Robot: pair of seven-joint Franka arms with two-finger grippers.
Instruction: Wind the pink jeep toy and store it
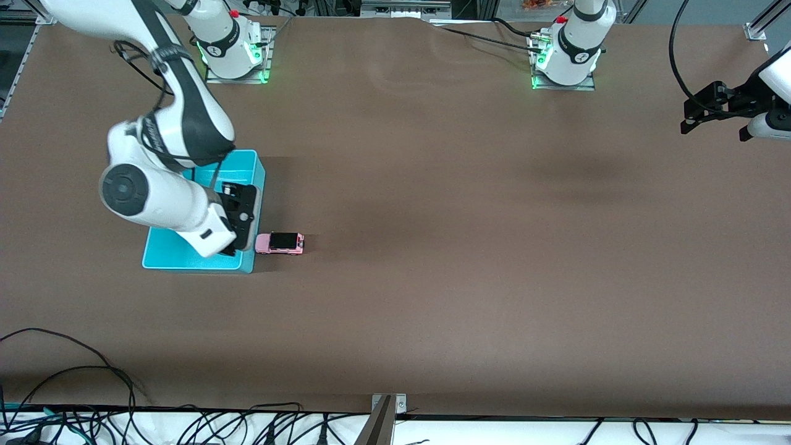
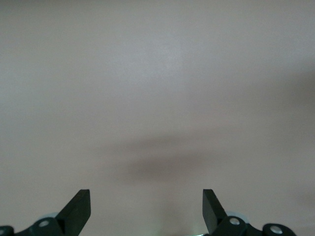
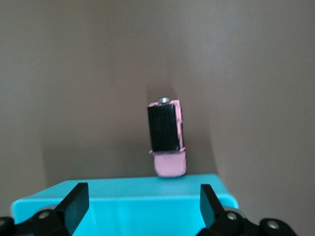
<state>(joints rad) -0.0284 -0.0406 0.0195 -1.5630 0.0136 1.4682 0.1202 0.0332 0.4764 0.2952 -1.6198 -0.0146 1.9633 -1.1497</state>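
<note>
The pink jeep toy (image 1: 280, 243) stands on its wheels on the brown table, right beside the wall of the turquoise bin (image 1: 185, 262) that faces the left arm's end. My right gripper (image 1: 238, 235) hangs over that edge of the bin, open and empty. In the right wrist view the open gripper (image 3: 143, 199) is above the bin's rim (image 3: 123, 194), with the jeep (image 3: 167, 135), black roof up, just outside the bin. My left gripper (image 1: 689, 117) waits, open and empty, over bare table at the left arm's end. The left wrist view shows it (image 2: 145, 204) over bare table only.
The bin shows no contents where it is visible; the right arm covers much of it. Cables run along the table edge nearest the front camera. The arm bases stand at the table's other long edge.
</note>
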